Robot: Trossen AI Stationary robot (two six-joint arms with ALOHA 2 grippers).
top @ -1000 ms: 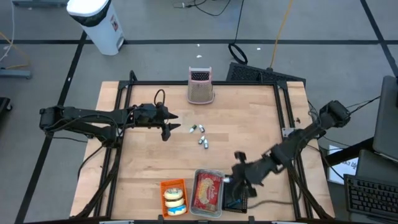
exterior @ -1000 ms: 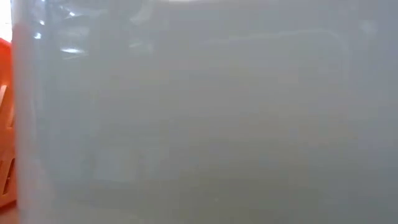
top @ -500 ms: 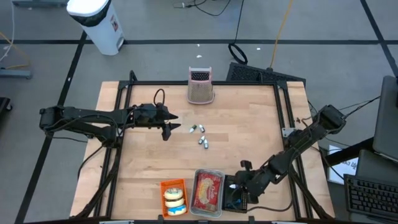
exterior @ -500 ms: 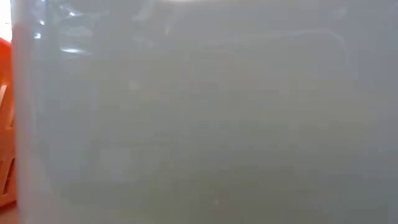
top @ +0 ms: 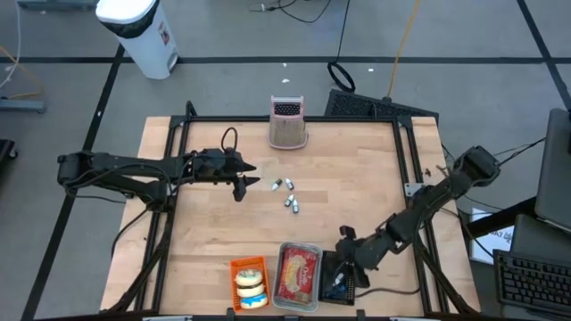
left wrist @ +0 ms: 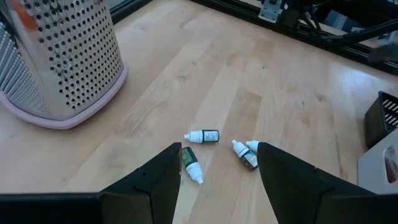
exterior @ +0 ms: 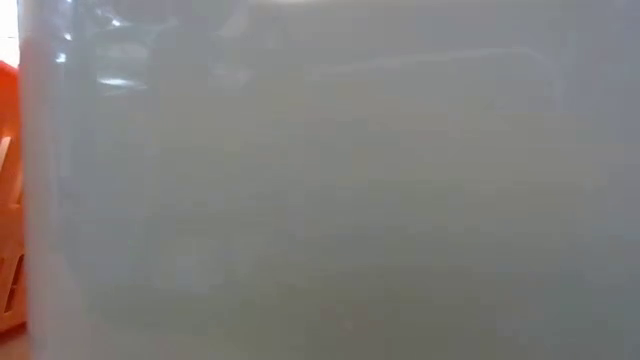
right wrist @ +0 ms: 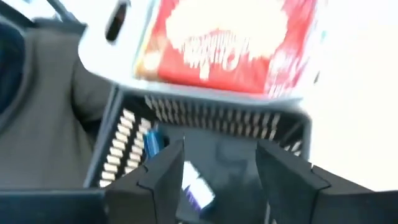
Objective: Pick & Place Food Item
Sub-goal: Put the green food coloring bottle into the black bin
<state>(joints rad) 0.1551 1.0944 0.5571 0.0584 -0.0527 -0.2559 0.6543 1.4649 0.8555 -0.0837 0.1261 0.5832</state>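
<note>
- The low view is almost wholly filled by a pale grey blur standing close to the lens; only a strip of an orange bin [exterior: 8, 200] shows at its edge, and nothing of the tabletop or the arms can be made out there.
- In the right wrist view the red food packet [right wrist: 233, 40] is smeared, its white lettering unreadable, and cut off by the picture's edge.
- The small blue-and-white item [right wrist: 194, 186] inside the black basket [right wrist: 217, 118] is blurred and partly hidden behind the right gripper [right wrist: 219, 180]; what it is cannot be told.
- In the high view the black basket is largely covered by the right gripper and arm.
- The grater [left wrist: 56, 59] is cut off in the left wrist view.
- Labels on the small bottles [left wrist: 203, 136] are too small to read.
</note>
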